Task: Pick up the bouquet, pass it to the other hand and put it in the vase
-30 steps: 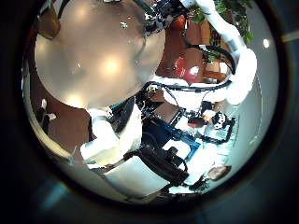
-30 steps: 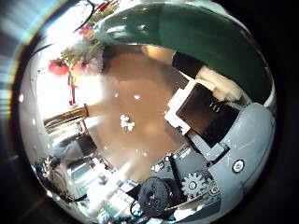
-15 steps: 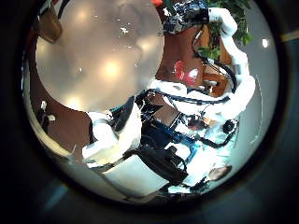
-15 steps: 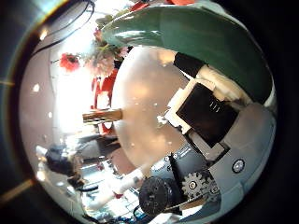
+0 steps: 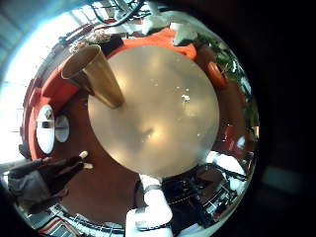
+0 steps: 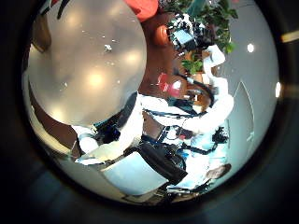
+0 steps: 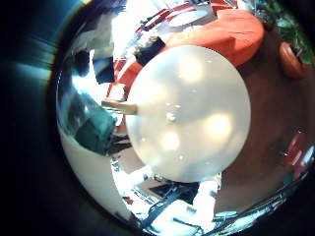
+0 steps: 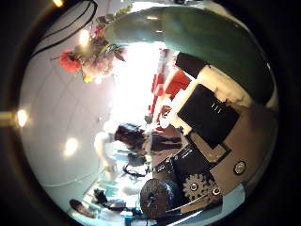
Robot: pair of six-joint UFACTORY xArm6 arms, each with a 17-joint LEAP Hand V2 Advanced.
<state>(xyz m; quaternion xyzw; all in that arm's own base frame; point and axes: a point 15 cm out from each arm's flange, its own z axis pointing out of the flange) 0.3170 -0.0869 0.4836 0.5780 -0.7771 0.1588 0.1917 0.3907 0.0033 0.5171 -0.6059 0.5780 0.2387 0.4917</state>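
Observation:
In the right thumb side palm view, the bouquet's wrap (image 8: 193, 38) lies close across my right palm, and its flowers (image 8: 89, 56) stick out past it. My right hand's fingers (image 8: 202, 113) are curled against the wrap. The right little finger side palm view shows the wrap's end (image 7: 94, 133) beside the tall tapered vase (image 7: 118, 103), which stands at the edge of the round table (image 7: 197, 108). The left little finger side palm view also shows the vase (image 5: 94, 74) standing upright on the table (image 5: 168, 109). My left hand (image 6: 117, 140) hangs over the table with relaxed fingers, holding nothing.
The right arm (image 6: 220, 93) reaches up beside the table in the left thumb side palm view. Low seats (image 5: 44, 94) and potted plants (image 6: 220, 14) stand around the table. A few small crumbs (image 5: 186, 97) lie on the tabletop.
The right thumb side palm view has swung from the tabletop to the room and ceiling, so my right hand has turned with the bouquet in it. The left palm view has shifted slightly over the table.

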